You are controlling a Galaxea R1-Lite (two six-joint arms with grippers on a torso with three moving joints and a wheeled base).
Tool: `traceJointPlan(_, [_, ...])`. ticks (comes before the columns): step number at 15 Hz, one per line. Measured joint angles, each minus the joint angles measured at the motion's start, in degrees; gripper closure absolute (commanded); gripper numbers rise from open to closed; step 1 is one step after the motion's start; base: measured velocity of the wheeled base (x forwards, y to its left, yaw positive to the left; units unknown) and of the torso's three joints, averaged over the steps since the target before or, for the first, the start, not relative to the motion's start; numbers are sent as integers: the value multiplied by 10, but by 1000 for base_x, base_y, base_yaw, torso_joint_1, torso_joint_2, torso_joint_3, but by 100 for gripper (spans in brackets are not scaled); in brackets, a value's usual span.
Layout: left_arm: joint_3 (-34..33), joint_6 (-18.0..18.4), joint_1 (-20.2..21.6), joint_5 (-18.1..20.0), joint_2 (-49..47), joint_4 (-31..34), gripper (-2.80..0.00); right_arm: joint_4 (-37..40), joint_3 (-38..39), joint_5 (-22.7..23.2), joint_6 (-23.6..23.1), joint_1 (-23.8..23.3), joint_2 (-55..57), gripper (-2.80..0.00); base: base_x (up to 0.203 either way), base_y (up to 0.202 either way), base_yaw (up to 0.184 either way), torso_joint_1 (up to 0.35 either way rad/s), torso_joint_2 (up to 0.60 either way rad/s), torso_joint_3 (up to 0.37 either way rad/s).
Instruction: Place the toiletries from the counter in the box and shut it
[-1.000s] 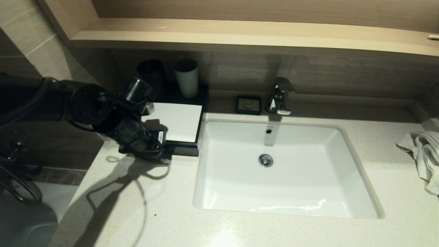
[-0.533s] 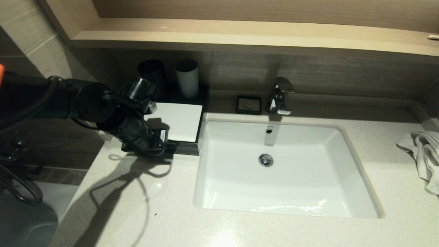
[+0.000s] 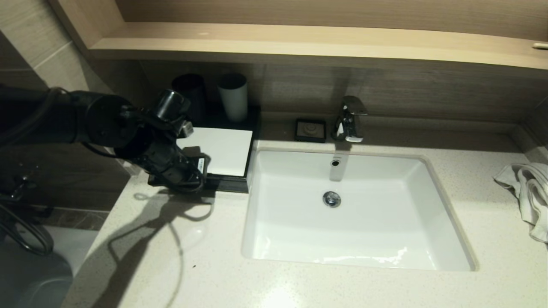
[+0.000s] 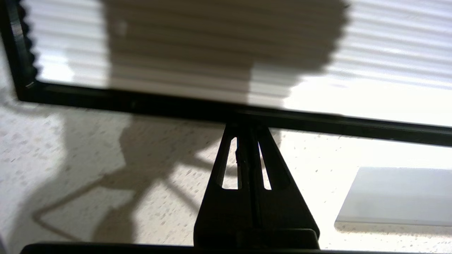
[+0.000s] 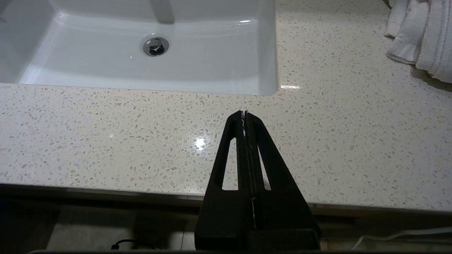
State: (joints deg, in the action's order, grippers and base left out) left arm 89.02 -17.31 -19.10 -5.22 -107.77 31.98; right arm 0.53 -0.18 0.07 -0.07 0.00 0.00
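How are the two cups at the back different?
The black cup is dark all over; the white cup is pale with a dark inside. The black cup stands nearer the left hand, the white cup nearer the sink. Both stand upright on the black tray.

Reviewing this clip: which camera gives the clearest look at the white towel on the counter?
The right wrist view shows the white towel best: its folds and hem are plain, lying on the counter beside the sink. The head view has it small at the far right edge. The left wrist view does not show it.
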Motion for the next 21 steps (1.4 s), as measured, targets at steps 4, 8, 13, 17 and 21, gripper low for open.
traceJointPlan(4, [-72,-1,-1,3,63,17,0,0,0,0,0,0,0,0,0,0,0,0,0,0])
traceJointPlan(8, [-147,0,-7,5,140,20,0,0,0,0,0,0,0,0,0,0,0,0,0,0])
traceJointPlan(13, [-246,8,-10,2,248,15,0,0,0,0,0,0,0,0,0,0,0,0,0,0])
traceJointPlan(17, [-318,36,28,2,320,-33,0,0,0,0,0,0,0,0,0,0,0,0,0,0])
traceJointPlan(21, [-395,133,127,2,381,-130,0,0,0,0,0,0,0,0,0,0,0,0,0,0])
